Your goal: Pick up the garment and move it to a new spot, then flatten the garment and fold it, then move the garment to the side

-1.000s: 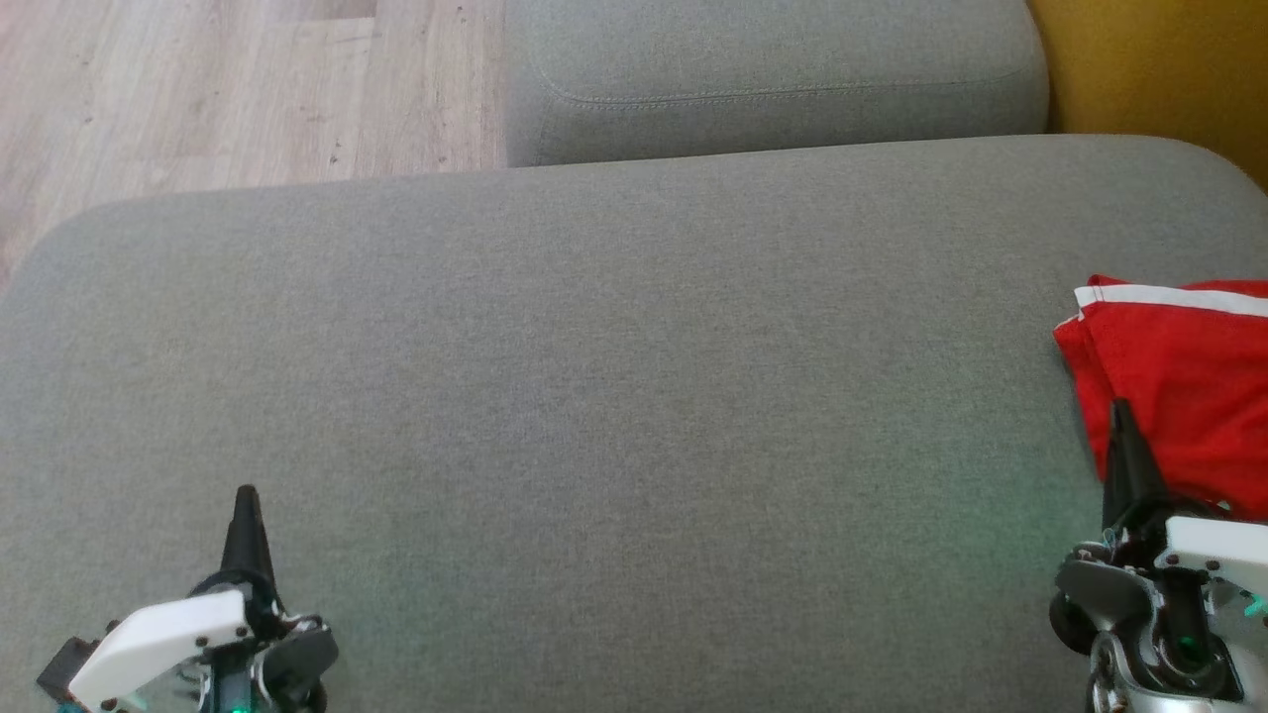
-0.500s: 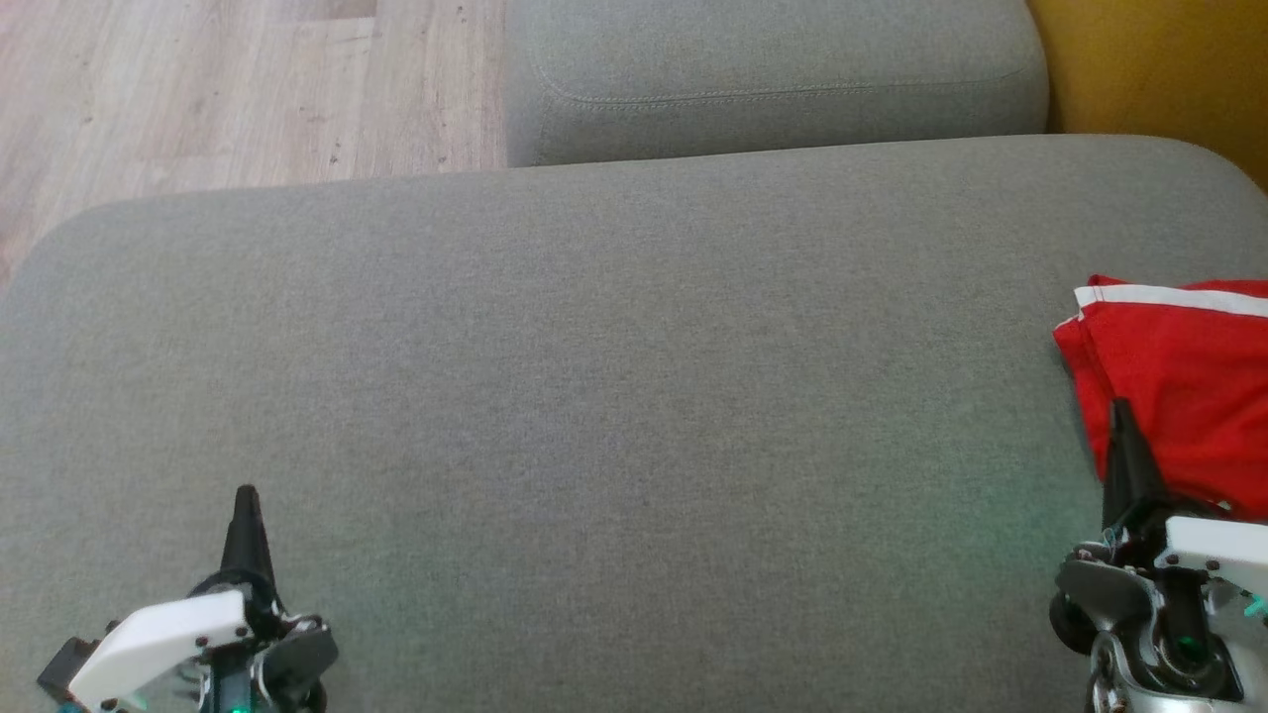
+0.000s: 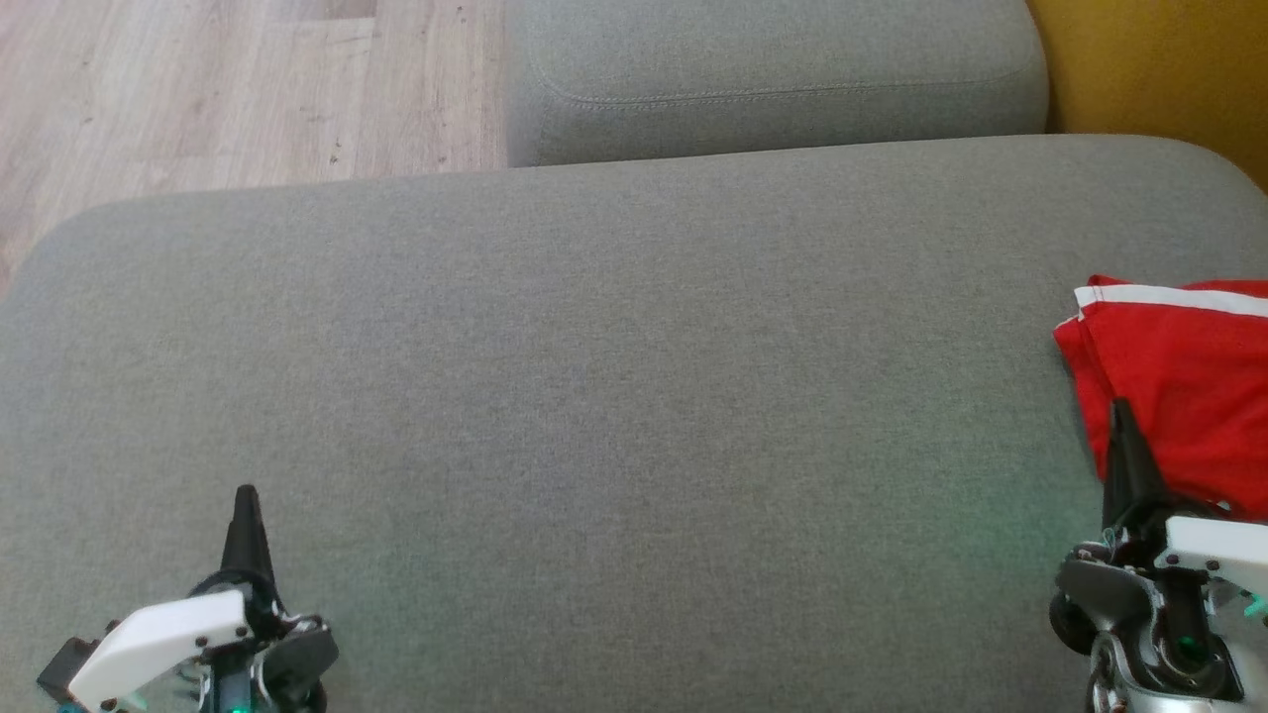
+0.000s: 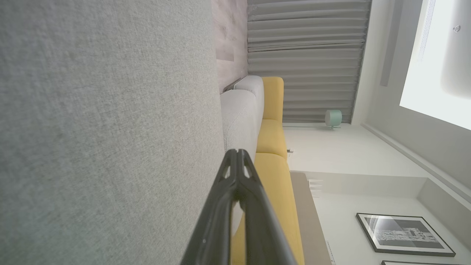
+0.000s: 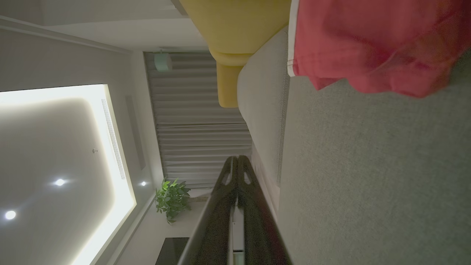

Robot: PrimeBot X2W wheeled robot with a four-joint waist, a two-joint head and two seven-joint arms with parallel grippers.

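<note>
Garment [image 3: 1179,396] lies at sofa's [image 3: 594,396] right edge (nothing's budged lately); left tool [image 3: 245,492] and right tool [image 3: 1119,406] pressed together, empty.

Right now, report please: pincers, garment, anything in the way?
Left pincer shut, empty. Right pincer shut, empty, beside garment. Red garment lies on grey cushion, right edge. Nothing seen between them.

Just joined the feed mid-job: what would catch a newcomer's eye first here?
The red garment with a white stripe, lying at the right edge of the broad grey cushion, cut off by the head view's frame. Next, the left gripper and right gripper at the lower corners, both shut on nothing; the right one's tip sits by the garment's near edge. Yellow upholstery shows at upper right.
</note>
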